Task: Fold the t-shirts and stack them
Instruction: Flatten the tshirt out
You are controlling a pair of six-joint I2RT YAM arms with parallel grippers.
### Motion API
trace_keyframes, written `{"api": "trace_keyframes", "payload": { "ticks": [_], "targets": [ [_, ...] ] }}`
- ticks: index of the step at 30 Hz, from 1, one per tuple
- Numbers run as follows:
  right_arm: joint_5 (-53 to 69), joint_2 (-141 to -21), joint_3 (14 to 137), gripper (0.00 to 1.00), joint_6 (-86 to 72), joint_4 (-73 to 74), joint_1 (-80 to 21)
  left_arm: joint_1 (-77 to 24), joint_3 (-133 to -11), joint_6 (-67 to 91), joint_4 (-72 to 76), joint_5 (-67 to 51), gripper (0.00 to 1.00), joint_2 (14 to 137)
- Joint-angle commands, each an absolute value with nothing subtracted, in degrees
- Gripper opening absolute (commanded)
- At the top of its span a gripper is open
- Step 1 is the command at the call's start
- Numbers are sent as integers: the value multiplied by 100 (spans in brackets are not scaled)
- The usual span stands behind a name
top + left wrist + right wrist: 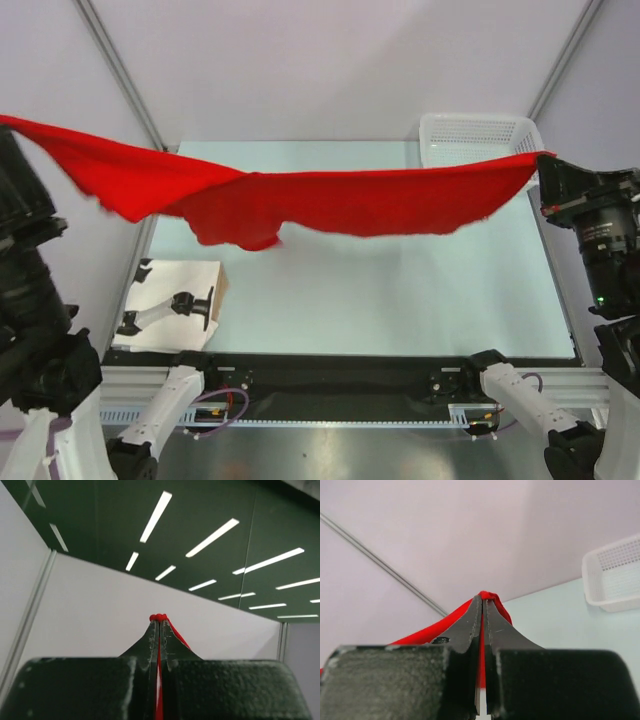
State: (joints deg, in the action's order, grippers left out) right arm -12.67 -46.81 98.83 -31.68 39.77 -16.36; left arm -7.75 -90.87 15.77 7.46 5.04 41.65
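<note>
T-shirt [330,205], red, strung left to right above the table [400,300]; one end pinched in left gripper [159,624], other in right gripper [483,602], both clamped tight.

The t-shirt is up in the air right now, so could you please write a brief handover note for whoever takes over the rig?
Left gripper: shut on the t-shirt, at its left end.
Right gripper: shut on its right end.
T-shirt: stretched between both grippers, sagging above the table, unfolded. Basket sits at the far right corner.
Done: shirt lifted and spread; a folded shirt in view.
Left: lay it flat, fold it, stack it.
</note>
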Motion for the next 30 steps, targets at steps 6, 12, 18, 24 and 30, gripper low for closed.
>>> {"api": "trace_keyframes", "payload": {
  "ticks": [6, 12, 18, 24, 30],
  "targets": [
    [-1652, -5687, 9747, 0, -3524, 4158, -1652, -756, -10071, 1591, 493, 45, 0, 5991],
    [-1881, -6862, 8729, 0, -3498, 3139, -1083, -773, -10178, 1854, 913, -1448, 0, 8256],
    [-1907, -8065, 7394, 0, -3216, 1610, -686, -809, -10415, 1723, 1106, -2355, 0, 10509],
    [-2013, -9024, 7180, 0, -3094, 1309, -493, -703, -11766, 2074, 985, -2953, 0, 12873],
    [-2039, -9553, 7259, 0, -3024, 1257, -273, -642, -12857, 2996, 1512, -2918, 0, 14148]
  ]
}}
